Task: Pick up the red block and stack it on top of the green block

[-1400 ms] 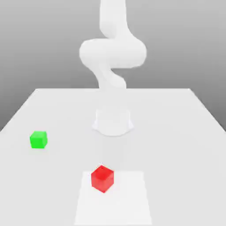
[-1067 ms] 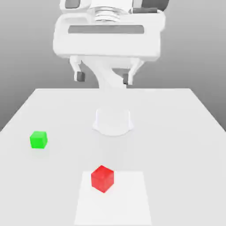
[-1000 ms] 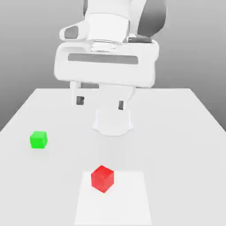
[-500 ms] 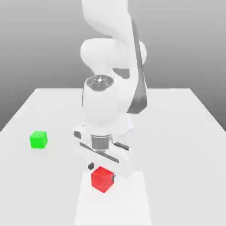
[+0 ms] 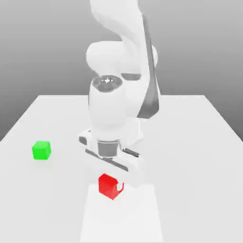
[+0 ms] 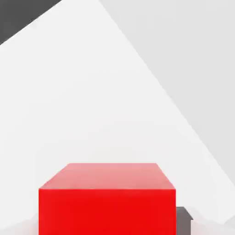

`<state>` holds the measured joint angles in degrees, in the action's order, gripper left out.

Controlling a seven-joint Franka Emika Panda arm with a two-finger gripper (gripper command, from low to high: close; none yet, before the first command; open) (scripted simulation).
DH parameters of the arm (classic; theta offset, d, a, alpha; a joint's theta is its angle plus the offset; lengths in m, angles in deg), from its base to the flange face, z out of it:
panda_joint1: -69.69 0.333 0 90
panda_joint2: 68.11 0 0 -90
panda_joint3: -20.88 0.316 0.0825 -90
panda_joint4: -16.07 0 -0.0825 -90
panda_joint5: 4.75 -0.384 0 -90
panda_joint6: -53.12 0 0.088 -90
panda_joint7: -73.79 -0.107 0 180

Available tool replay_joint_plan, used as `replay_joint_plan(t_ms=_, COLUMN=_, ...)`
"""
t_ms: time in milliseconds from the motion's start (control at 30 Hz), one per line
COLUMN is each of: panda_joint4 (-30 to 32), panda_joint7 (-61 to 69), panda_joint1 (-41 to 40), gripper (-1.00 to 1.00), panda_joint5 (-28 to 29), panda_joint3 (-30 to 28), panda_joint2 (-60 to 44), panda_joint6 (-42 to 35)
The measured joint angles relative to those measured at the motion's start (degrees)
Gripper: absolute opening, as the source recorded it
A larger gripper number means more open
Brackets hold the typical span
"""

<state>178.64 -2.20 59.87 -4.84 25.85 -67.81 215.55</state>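
The red block sits at the near middle of the table, over a lighter square patch. My gripper reaches straight down from above and is shut on it, a finger pressed against each side. In the hand view the red block stands close up, and one of the dark fingertips shows at its side. The green block rests alone on the table toward the exterior view's left, well apart from the gripper.
The white table stretches out on all sides. My arm's own base stands behind the gripper at the table's middle.
My arm swung down from high above the table to the red block. The fingers, open half a second ago, have shut on the block, which sits slightly higher in view.
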Motion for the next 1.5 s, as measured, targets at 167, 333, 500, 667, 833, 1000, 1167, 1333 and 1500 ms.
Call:
replay_joint_plan(t_ms=167, panda_joint4=1.5, panda_joint7=3.6, panda_joint1=-6.6, gripper=-1.00, panda_joint5=1.6, panda_joint3=-4.9, panda_joint2=4.2, panda_joint6=-2.9)
replay_joint_plan(t_ms=333, panda_joint4=3.0, panda_joint7=7.4, panda_joint1=-13.5, gripper=-1.00, panda_joint5=4.6, panda_joint3=-11.2, panda_joint2=7.3, panda_joint6=-4.7)
replay_joint_plan(t_ms=500, panda_joint4=4.4, panda_joint7=11.0, panda_joint1=-21.4, gripper=-1.00, panda_joint5=8.2, panda_joint3=-17.6, panda_joint2=10.7, panda_joint6=-6.5)
replay_joint_plan(t_ms=667, panda_joint4=5.9, panda_joint7=14.5, panda_joint1=-29.8, gripper=-1.00, panda_joint5=12.0, panda_joint3=-23.7, panda_joint2=14.3, panda_joint6=-8.4)
replay_joint_plan(t_ms=833, panda_joint4=7.0, panda_joint7=18.0, panda_joint1=-36.2, gripper=-1.00, panda_joint5=14.0, panda_joint3=-28.6, panda_joint2=16.9, panda_joint6=-9.3)
replay_joint_plan(t_ms=1000, panda_joint4=7.1, panda_joint7=21.5, panda_joint1=-33.2, gripper=-1.00, panda_joint5=9.3, panda_joint3=-31.2, panda_joint2=14.7, panda_joint6=-6.4)
replay_joint_plan(t_ms=1167, panda_joint4=7.1, panda_joint7=25.1, panda_joint1=-29.5, gripper=-1.00, panda_joint5=4.2, panda_joint3=-33.5, panda_joint2=11.5, panda_joint6=-3.4)
replay_joint_plan(t_ms=1333, panda_joint4=7.0, panda_joint7=28.5, panda_joint1=-26.5, gripper=-1.00, panda_joint5=-0.9, panda_joint3=-35.0, panda_joint2=8.0, panda_joint6=-0.6)
replay_joint_plan(t_ms=1500, panda_joint4=6.8, panda_joint7=31.3, panda_joint1=-24.4, gripper=-1.00, panda_joint5=-5.1, panda_joint3=-35.9, panda_joint2=4.4, panda_joint6=2.2)
